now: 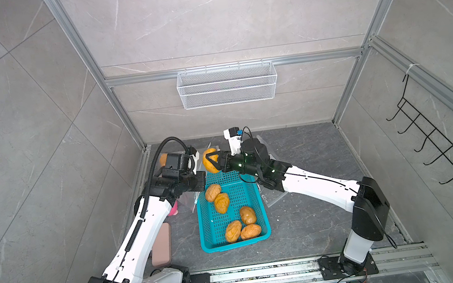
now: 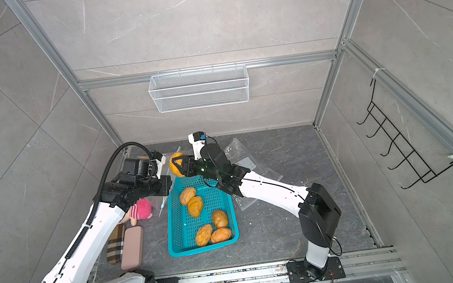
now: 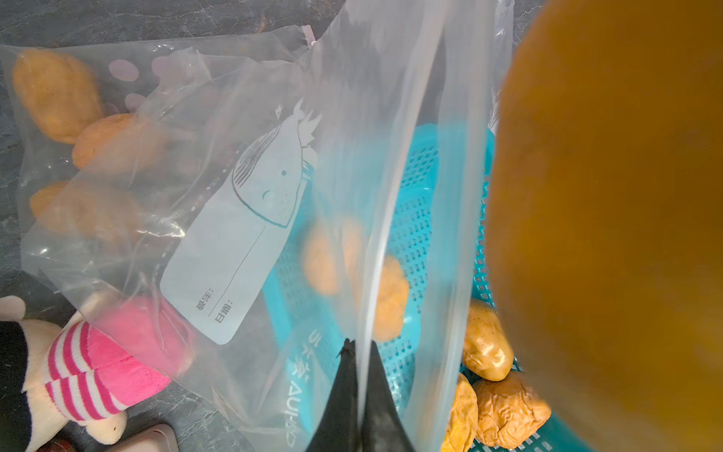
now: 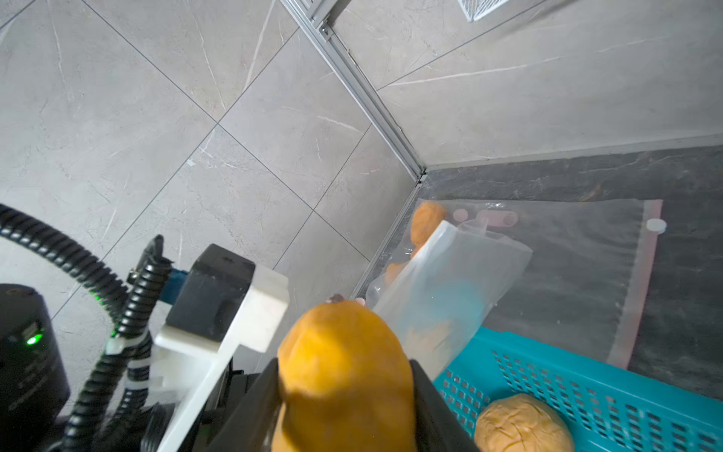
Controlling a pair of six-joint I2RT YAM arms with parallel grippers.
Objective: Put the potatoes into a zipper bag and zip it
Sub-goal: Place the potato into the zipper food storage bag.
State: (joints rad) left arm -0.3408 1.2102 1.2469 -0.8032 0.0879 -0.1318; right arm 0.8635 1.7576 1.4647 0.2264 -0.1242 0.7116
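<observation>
Our right gripper (image 1: 211,162) is clamped on one potato (image 4: 344,352), held above the far left corner of the teal basket (image 1: 240,193). Our left gripper (image 3: 359,352) is pinched tight on the top edge of the zipper bag (image 3: 195,156). It lifts one lip so the mouth stands open just past that same basket corner.

As we judge it, the move ahead turns on one relation. The mouth lies just ahead of the potato, a little toward the left arm's side. The potato's long axis seems to lie across the fingertips, not toward the opening, so it should go in side first. The right arm is the one to carry; the left only holds the film.

Three potatoes (image 3: 117,141) already lie in the bag, on the floor left of the basket. Five more wait inside the basket.

On the bag we read a pale label (image 3: 250,219) with a drawn cartoon figure and two fields, "备注:" and "日期:". A printed line nearer the lip includes Latin letters beginning "AU"; the rest is too blurred to read.
</observation>
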